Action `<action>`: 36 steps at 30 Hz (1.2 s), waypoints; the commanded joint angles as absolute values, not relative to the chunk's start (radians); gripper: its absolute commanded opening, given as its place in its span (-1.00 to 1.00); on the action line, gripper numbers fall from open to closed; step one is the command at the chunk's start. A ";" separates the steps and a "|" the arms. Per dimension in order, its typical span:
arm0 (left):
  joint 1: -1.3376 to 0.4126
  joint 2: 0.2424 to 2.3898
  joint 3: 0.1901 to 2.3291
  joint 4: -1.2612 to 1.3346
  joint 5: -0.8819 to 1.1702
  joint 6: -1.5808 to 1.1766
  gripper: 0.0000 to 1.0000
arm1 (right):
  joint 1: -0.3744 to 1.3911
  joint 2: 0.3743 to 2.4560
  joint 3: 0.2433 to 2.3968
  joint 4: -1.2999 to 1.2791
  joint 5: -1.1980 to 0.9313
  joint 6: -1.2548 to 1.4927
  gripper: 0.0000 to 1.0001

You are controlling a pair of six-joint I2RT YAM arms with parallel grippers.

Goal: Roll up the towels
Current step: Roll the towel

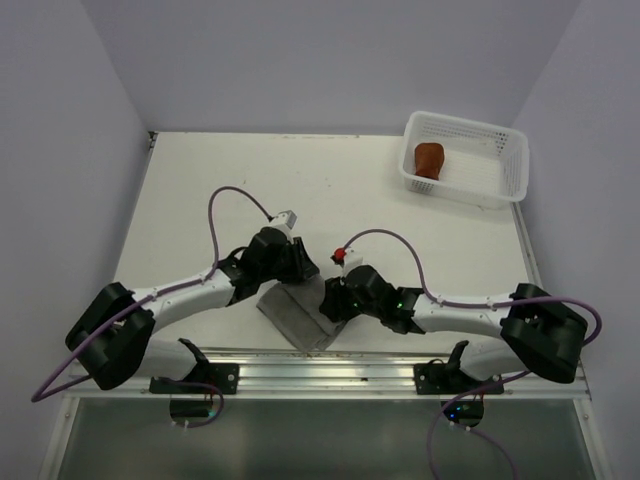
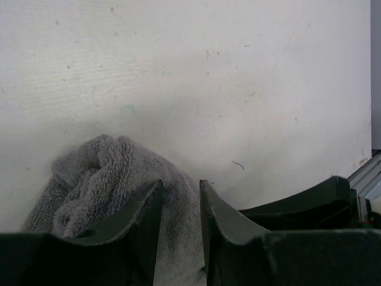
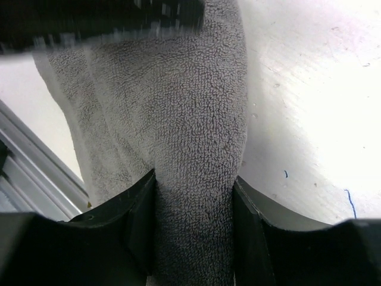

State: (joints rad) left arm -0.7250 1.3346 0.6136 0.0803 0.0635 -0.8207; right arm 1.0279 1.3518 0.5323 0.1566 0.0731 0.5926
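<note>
The grey towel (image 1: 297,318) lies at 6 o'clock on the counter (image 1: 200,190). Your left gripper (image 2: 180,190) pinches a bunched fold, and your right gripper (image 3: 193,179) clamps its width. Turn both evenly, with the roll tight. The rust-brown towel (image 1: 430,158) sits at 1 o'clock.

From where I stand, the grey towel (image 1: 295,318) near the front edge is a plain mid grey with a looped pile and no print. Far right, the rust-brown towel (image 1: 430,158) is one solid reddish brown, inside a white basket (image 1: 476,166) of fine lattice mesh. The table (image 1: 330,185) is off-white with faint specks. The left arm (image 1: 190,296) and right arm (image 1: 460,314) are black with white sleeves and trail purple cables (image 1: 211,230). A red spot (image 1: 339,257) marks the right wrist.
</note>
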 commanded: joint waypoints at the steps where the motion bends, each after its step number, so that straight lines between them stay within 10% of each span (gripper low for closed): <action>1: -0.698 1.312 0.722 -0.055 0.003 -0.746 -0.28 | 1.066 1.332 0.538 0.083 0.254 0.540 -0.06; 36: -0.729 1.230 0.640 0.035 0.103 -0.828 -0.25 | 1.582 1.877 1.060 -0.442 1.111 0.561 0.09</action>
State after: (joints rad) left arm -0.7132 1.2583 0.6907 -0.0319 0.0834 -0.8013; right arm 1.5597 1.8294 1.0161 -0.3553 1.0920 0.4911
